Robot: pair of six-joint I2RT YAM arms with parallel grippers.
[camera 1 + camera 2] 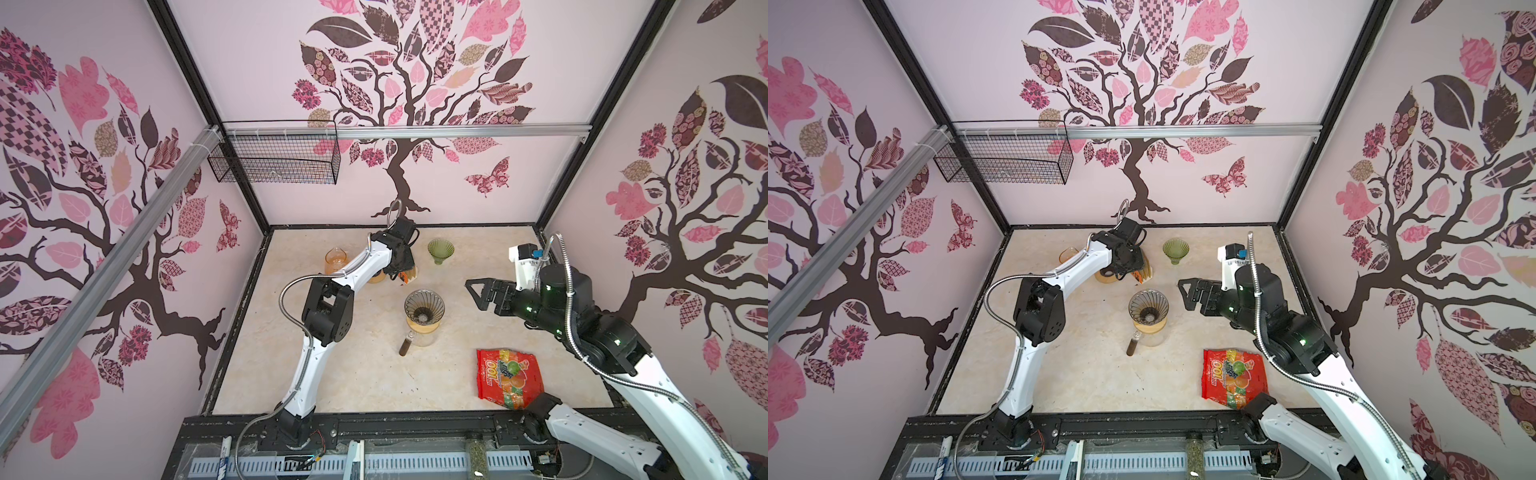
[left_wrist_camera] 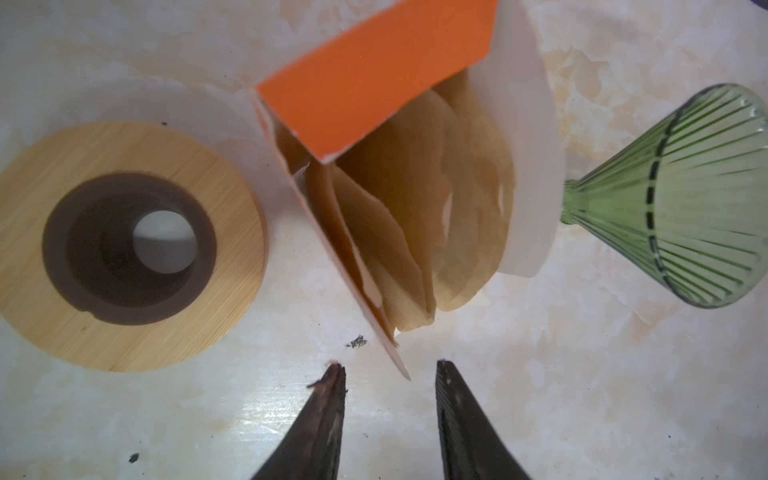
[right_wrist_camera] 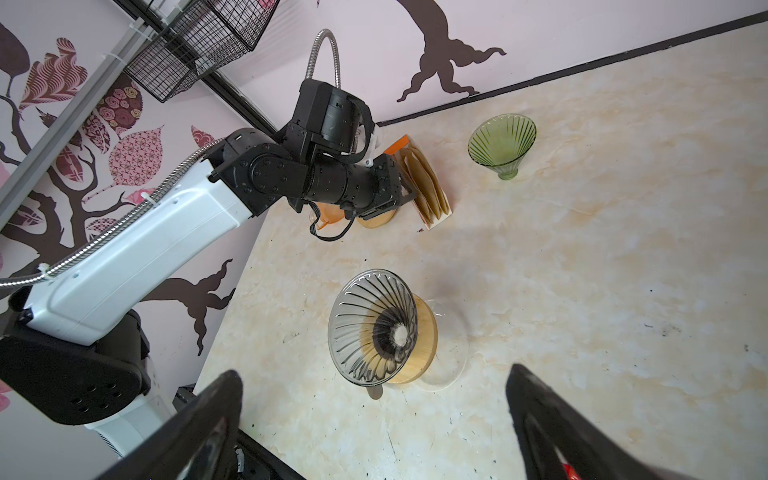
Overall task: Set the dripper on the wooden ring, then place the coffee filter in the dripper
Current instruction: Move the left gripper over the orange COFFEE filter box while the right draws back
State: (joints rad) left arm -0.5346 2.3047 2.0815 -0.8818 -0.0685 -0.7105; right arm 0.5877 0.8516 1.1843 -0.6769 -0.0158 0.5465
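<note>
Dripper (image 1: 424, 306): empty, standing mid-worktop (image 1: 332, 374).
Right end effector (image 1: 476, 292): spread wide, holding nothing.
Left end effector (image 2: 390, 370): tips apart, pinching nothing, at the filter box (image 2: 374, 83) edge.
Filters (image 2: 415, 232): fanned inside the box; best to pinch one outer leaf only.
Views: the left wrist view separates the leaves; the top views barely show them.

The white-and-black left arm (image 1: 305, 370) reaches toward the far edge of the cream marbled bench (image 1: 353, 382), wrist bent downward, black left gripper (image 2: 390, 374) jaws narrowly parted. The right arm (image 1: 648, 399) angles inward from the right edge, right gripper (image 1: 473, 293) horizontal, jaws wide apart.
</note>
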